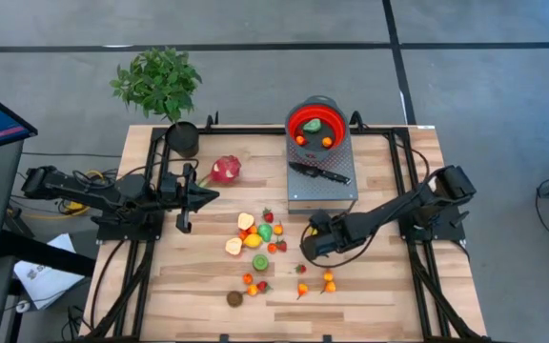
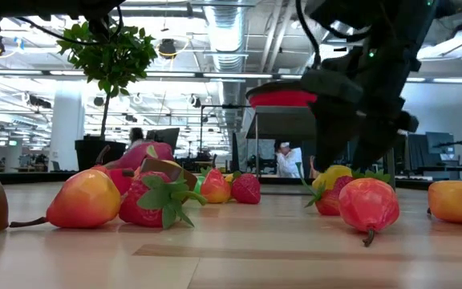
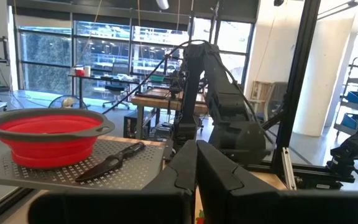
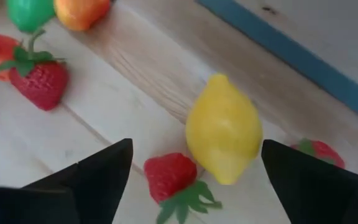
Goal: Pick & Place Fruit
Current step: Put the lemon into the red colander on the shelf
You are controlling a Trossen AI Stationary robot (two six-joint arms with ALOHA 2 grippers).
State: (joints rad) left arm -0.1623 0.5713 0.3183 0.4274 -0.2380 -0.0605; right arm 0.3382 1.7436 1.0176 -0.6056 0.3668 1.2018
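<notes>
Hovering mid-worktop [image 1: 389,286], the spread right hand [image 4: 191,171] frames a smooth yellow lemon [image 4: 223,129], long axis slanting between its fingers, beside a glossy strawberry [image 4: 171,175]; left hand [image 1: 183,197] pressed together.

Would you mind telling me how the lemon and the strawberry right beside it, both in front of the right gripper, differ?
The lemon is yellow; the strawberry is red. The lemon is clearly the larger of the two. The strawberry carries a green leafy cap, while the lemon has none and ends in a blunt tip. Both lie on the wooden table, touching each other, between the open fingers of the right gripper.
</notes>
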